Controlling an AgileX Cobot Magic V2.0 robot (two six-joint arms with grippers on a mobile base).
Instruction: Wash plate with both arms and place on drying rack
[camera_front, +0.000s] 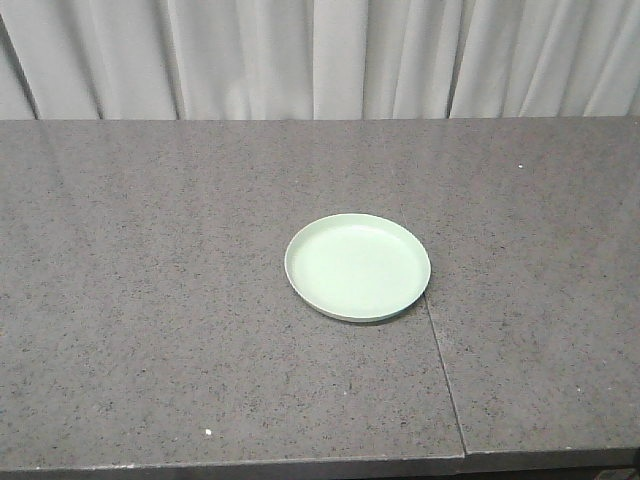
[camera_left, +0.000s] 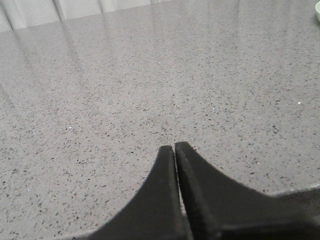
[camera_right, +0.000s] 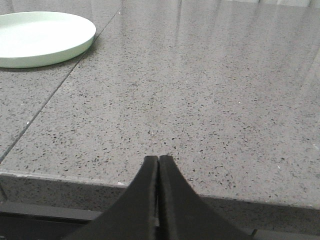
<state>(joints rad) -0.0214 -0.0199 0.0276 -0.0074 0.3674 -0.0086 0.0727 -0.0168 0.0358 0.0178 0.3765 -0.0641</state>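
Both claws are pinched together and empty, the left gripper (camera_left: 175, 147) and the right gripper (camera_right: 158, 159) each low at the speckled grey countertop (camera_front: 150, 300) that fills every view. On it the plate (camera_front: 358, 267) lies flat near the middle, its edge meeting a thin seam (camera_front: 445, 380); a pale sliver at the left wrist view's top corner is probably its rim. Flush on glossy stone, that shallow rim gives little to pinch, so a careless grasp could skid it away

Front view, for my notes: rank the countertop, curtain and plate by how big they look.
1. countertop, fills most of the frame.
2. curtain, a strip along the top, cut off by the frame edge.
3. plate, clearly smallest.
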